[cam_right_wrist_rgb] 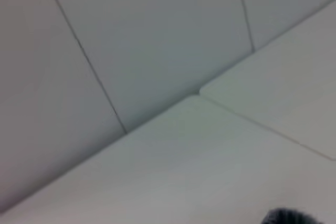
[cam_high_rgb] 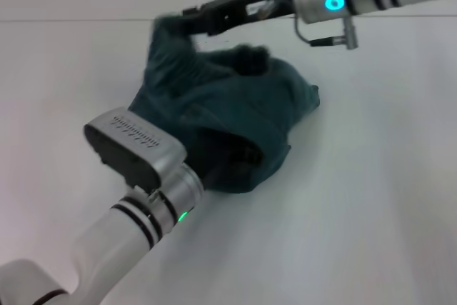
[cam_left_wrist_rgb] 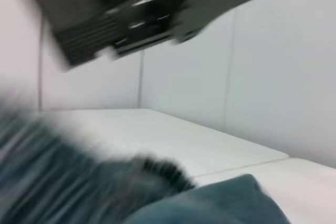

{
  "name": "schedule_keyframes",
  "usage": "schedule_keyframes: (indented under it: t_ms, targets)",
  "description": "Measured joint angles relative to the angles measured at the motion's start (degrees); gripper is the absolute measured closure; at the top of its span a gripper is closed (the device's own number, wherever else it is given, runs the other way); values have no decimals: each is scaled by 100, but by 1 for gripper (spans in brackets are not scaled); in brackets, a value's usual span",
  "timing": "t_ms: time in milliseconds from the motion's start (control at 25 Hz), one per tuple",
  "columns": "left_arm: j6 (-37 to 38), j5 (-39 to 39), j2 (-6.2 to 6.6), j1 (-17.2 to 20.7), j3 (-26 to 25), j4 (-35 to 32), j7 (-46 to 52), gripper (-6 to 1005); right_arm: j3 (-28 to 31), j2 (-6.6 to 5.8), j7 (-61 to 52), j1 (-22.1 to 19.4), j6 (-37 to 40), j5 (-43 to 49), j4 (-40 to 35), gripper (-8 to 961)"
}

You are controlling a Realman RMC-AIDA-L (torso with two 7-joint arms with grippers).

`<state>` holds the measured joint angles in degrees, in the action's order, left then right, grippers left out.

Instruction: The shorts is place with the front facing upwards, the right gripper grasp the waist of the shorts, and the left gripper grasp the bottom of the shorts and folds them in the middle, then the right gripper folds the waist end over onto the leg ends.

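The dark teal shorts (cam_high_rgb: 235, 98) lie bunched and partly lifted on the white table (cam_high_rgb: 357, 205). From the upper right, my right gripper (cam_high_rgb: 187, 23) reaches in and is opening at the far edge of the cloth. My left gripper (cam_high_rgb: 225, 162) comes from the lower left and is shut on the near edge, its tips buried in a raised fold. The left wrist view shows the shorts (cam_left_wrist_rgb: 220, 203) below and the dark right gripper (cam_left_wrist_rgb: 121, 19) above. A sliver of the shorts (cam_right_wrist_rgb: 294, 217) shows in the right wrist view.
Bare white tabletop (cam_high_rgb: 371, 248) extends to the right of the shorts and toward the front. A pale panelled wall (cam_right_wrist_rgb: 157, 35) rises behind the table's far edge (cam_high_rgb: 71, 19).
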<state>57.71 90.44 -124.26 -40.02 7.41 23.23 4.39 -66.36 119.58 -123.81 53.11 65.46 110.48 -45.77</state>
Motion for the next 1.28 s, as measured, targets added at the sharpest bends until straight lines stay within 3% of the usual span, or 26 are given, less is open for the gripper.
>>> schedule_keyframes:
  t_ms: [40,280,680,1000,1280]
  targets:
    - [38,0,0,57,-16,-15,-1,998,17,-3,39,-151,52,-139,-177,651]
    - [76,0,-1,170,-25,-63,-7,999,226,-79,88,-526,459,-375,-476,366]
    - [242,446,-21,307,-42,-18,-191,998,476,4,427,-1251,605,-452,-434,6]
    - [406,449,6,635,-171,-156,-518,998,585,-24,693,-1712,661,-938,-442,6]
    - [1174,585,25,1158,-135,-447,-451,998,848,0,1006,-1956,726,-1101,-408,6]
